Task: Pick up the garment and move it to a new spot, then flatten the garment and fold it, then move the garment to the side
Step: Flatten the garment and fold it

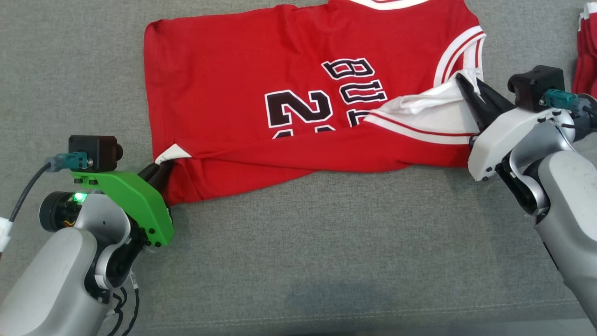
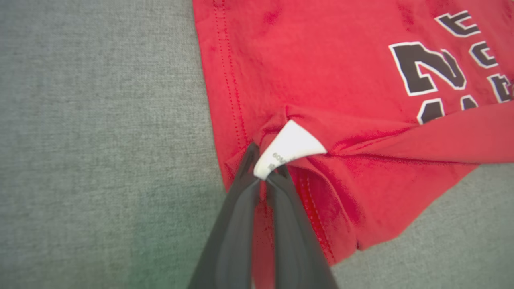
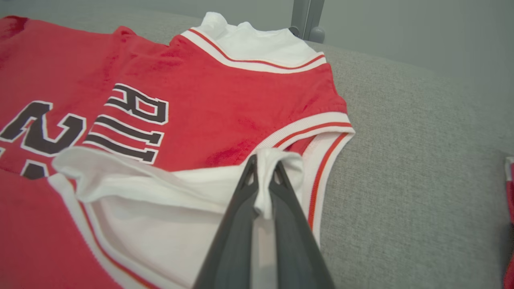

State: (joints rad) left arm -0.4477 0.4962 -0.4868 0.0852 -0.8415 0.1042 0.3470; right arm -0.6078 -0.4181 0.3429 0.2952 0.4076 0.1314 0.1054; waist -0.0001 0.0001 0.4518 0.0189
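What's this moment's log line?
left gripper: shut on jersey hem corner | right gripper: shut on jersey near armhole | fold: near edge over number

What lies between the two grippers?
The red jersey: its folded near edge runs from the left gripper to the right gripper, seen in the head view.

A grey cloth surface (image 1: 298, 261) is stretching out in front of me, its weave showing plainly. A seam (image 1: 419, 311) is running across it on the near side, and a faint shadow (image 1: 336, 296) is lying by that seam. At the far right a second red-and-white cloth (image 1: 586, 51) is poking in, cut off by the frame. Behind the surface a grey post (image 3: 307, 20) is standing against a pale wall (image 3: 421, 32).
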